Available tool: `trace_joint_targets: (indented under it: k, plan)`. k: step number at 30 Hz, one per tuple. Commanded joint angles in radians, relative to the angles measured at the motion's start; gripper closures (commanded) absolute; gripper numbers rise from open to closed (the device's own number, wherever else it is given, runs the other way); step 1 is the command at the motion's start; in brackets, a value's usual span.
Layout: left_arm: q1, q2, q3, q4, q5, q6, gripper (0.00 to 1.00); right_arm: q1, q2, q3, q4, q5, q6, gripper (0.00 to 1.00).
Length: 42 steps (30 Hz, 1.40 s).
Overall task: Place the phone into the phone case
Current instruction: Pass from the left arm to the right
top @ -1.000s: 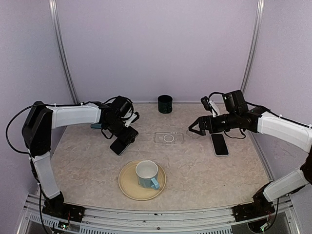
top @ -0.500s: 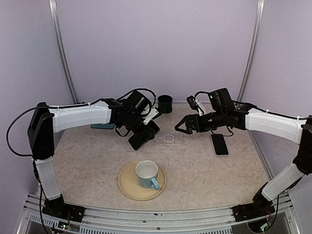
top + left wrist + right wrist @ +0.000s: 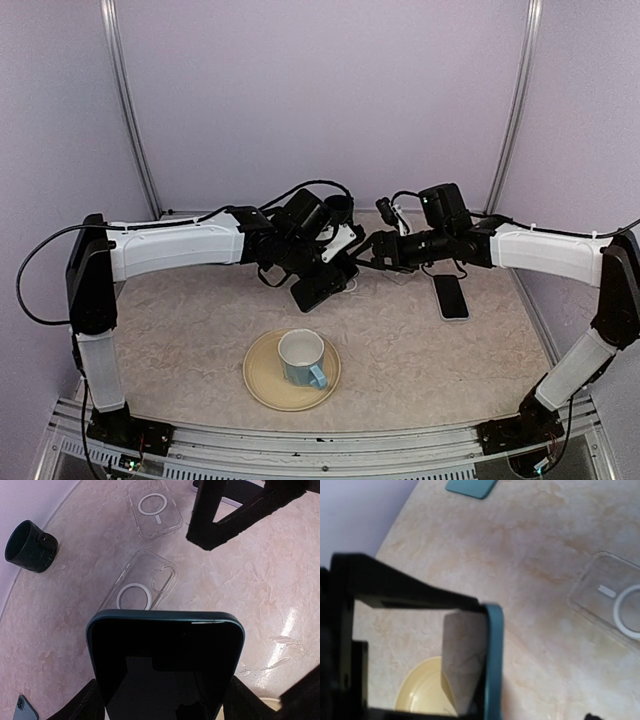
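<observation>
My left gripper (image 3: 320,286) is shut on a dark phone with a teal rim (image 3: 165,665), holding it by its long sides above the table's middle. A clear phone case with a white ring (image 3: 142,582) lies flat just beyond the phone's top edge. A second clear case (image 3: 154,507) lies farther off. My right gripper (image 3: 373,252) is open and empty, close to the right of the held phone. In the right wrist view the phone's teal edge (image 3: 494,660) shows edge-on, with a clear case (image 3: 615,605) to its right.
A white and blue mug (image 3: 301,358) stands on a yellow plate (image 3: 262,385) near the front. Another phone (image 3: 450,296) lies at the right. A black cup (image 3: 30,546) stands at the back. A teal phone (image 3: 471,486) lies at the left.
My left arm has carried the phone to the right, from the left side to the table's middle over the case. My right gripper has moved left toward it, staying open.
</observation>
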Motion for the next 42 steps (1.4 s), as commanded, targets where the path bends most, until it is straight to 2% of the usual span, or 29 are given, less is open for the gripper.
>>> trace_joint_targets:
  k: [1,15,20,28,34,36,39,42]
  plan:
    - [-0.014,0.003,0.04,0.059,-0.018,0.017,0.65,0.014,0.026,0.011,0.07,-0.047,0.045,0.12]
    - [-0.047,-0.033,0.03,0.1,-0.008,0.022,0.66,0.014,0.065,-0.006,0.145,-0.097,0.102,0.25]
    - [-0.066,-0.039,0.031,0.1,-0.014,0.029,0.66,0.012,0.081,-0.008,0.152,-0.117,0.113,0.39]
    - [-0.085,-0.052,0.029,0.103,-0.01,0.036,0.67,0.013,0.096,-0.01,0.152,-0.122,0.113,0.47]
    - [-0.101,-0.054,0.028,0.097,0.004,0.051,0.67,0.014,0.108,-0.01,0.187,-0.137,0.112,0.62]
    - [-0.103,-0.056,0.024,0.097,0.007,0.054,0.67,0.014,0.106,-0.009,0.191,-0.146,0.109,0.7]
    - [-0.103,-0.06,0.018,0.105,-0.005,0.053,0.67,0.013,0.101,-0.006,0.187,-0.15,0.108,0.88]
    - [-0.103,-0.063,0.015,0.111,-0.029,0.051,0.66,0.014,0.098,-0.004,0.178,-0.155,0.106,0.95]
